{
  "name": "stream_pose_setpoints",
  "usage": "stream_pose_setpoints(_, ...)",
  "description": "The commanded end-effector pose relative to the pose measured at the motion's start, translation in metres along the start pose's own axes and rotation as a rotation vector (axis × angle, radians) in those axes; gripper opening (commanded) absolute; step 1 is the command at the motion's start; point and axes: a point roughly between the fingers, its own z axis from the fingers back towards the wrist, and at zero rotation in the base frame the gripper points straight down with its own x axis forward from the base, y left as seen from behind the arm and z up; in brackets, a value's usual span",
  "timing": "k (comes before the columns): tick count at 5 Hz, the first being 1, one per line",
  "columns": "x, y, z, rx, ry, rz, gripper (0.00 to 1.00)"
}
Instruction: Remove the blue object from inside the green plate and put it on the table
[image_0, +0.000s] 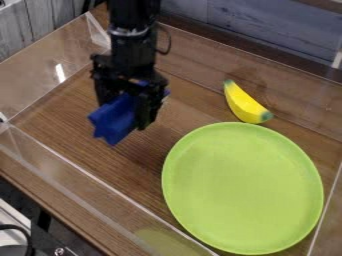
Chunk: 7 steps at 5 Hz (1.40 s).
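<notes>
The brown wood-grain tabletop (67, 115) is bordered by clear acrylic walls (54, 170). A large round lime-green plate (243, 187) lies flat on it toward the near right corner, with nothing on its surface. A yellow banana (243, 102) lies directly on the wood just beyond the plate's far rim, close to it.
</notes>
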Motion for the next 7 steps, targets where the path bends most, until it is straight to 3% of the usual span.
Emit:
stream_pose_setpoints(1, -0.003, 0.014, -0.007, 0.013, -0.027, -0.006, 0.00)
stream_pose_setpoints(2, -0.006, 0.027, -0.024, 0.010, -0.027, 0.004, 0.00)
stream_pose_setpoints(3, -0.010, 0.033, -0.034, 0.007, -0.025, 0.009, 1.00)
stream_pose_setpoints(7, 0.002, 0.021, -0.028, -0.030, -0.063, -0.007, 1.00)
